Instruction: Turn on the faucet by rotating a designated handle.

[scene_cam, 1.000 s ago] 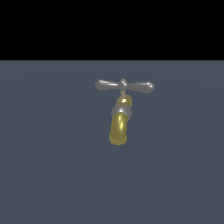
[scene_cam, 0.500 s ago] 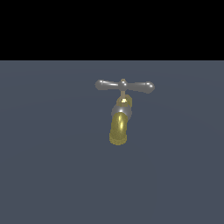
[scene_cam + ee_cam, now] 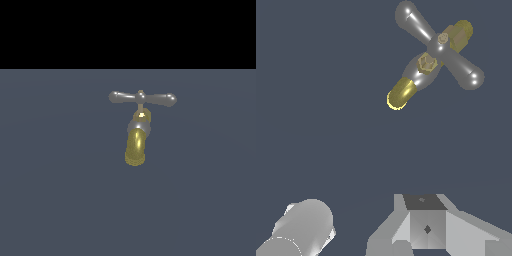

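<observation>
The faucet (image 3: pixel 136 145) stands on the grey floor (image 3: pixel 55 190), its yellow spout toward the camera. Above the spout, the handle (image 3: pixel 142 98) lies level, across it. The gripper (image 3: pixel 426 235) is well apart from the faucet; whether its fingers are spread or closed cannot be told.

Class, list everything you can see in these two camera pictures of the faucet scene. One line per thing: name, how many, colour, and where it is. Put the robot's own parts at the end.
faucet: one, brass-yellow curved spout with a grey collar, standing near the middle of the surface in the exterior view.
handle: one, shiny grey T-bar with two knobbed arms, on top of the faucet's stem, wider than the spout.
surface: one, flat dark blue-grey, under the faucet and filling the lower part of the exterior view.
background: one, black band above the surface in the exterior view.
hand: one, light grey, seen only in the wrist view, well apart from the faucet; fingertips are out of frame, so open or shut cannot be told.
</observation>
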`<state>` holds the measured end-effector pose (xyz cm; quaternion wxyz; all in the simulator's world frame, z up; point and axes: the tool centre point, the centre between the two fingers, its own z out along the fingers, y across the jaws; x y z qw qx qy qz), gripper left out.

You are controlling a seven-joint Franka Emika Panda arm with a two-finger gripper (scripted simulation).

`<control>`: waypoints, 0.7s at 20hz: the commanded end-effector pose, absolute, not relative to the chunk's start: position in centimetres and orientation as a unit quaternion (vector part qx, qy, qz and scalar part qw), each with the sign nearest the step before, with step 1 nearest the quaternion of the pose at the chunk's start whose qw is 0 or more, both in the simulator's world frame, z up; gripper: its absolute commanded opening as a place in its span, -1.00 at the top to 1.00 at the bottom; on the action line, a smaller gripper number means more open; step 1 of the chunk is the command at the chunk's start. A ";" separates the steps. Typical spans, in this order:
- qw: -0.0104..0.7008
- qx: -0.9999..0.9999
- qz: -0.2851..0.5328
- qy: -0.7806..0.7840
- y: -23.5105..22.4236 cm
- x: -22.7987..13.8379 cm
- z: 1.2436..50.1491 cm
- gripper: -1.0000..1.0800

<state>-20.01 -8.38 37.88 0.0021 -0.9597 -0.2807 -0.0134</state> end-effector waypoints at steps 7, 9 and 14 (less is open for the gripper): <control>0.000 -0.929 -0.010 -0.371 -10.5 -16.7 33.3 1.00; -0.001 -0.921 -0.009 -0.391 -10.9 -15.9 32.3 1.00; -0.002 -0.899 -0.006 -0.438 -11.7 -13.8 29.8 1.00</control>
